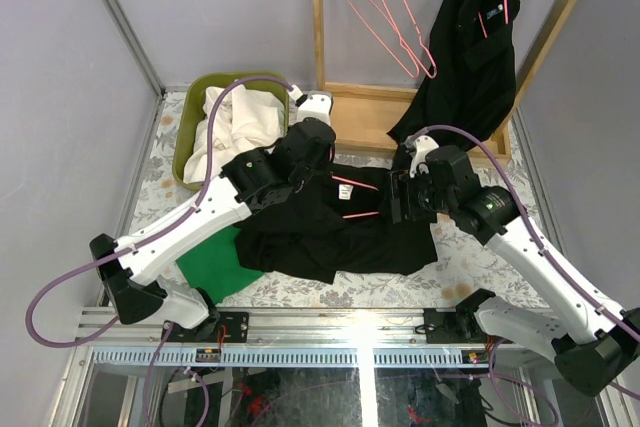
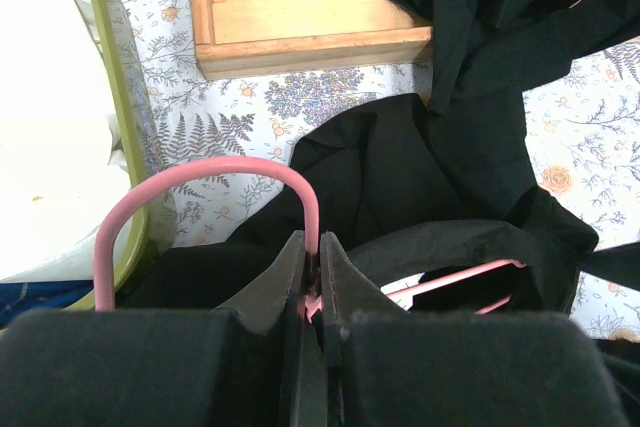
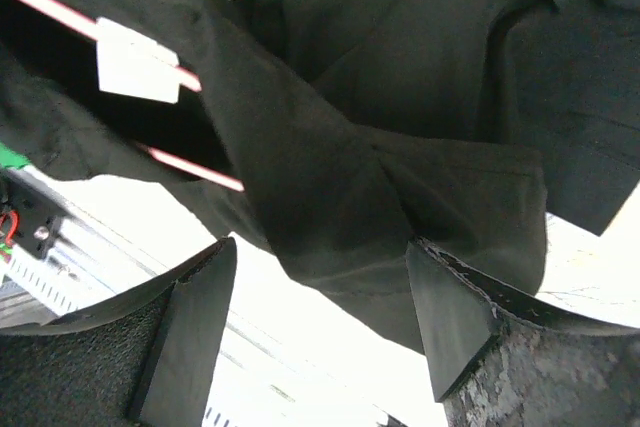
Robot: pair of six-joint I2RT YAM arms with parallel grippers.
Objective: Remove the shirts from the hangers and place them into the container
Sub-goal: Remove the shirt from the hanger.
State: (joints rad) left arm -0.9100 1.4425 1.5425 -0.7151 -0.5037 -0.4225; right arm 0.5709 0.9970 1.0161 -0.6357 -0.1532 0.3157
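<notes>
A black shirt (image 1: 340, 232) lies crumpled on the table with a pink wire hanger (image 1: 352, 187) still inside it. My left gripper (image 1: 320, 167) (image 2: 312, 244) is shut on that hanger's hook (image 2: 205, 172). My right gripper (image 1: 400, 194) (image 3: 320, 282) is open at the shirt's right side, and a fold of the black shirt (image 3: 380, 187) hangs between its fingers (image 3: 195, 317) without being pinched. The hanger's wire (image 3: 190, 167) shows inside the collar. The olive-green container (image 1: 190, 147) (image 2: 118, 117) at the back left holds a white shirt (image 1: 240, 127). A second black shirt (image 1: 470, 47) hangs on the rack.
Two empty pink hangers (image 1: 385, 17) hang on the wooden rack, whose base (image 1: 380, 117) (image 2: 300, 7) stands just behind the grippers. A flat green cloth (image 1: 215, 267) lies at the near left, partly under the black shirt. Grey walls close in both sides.
</notes>
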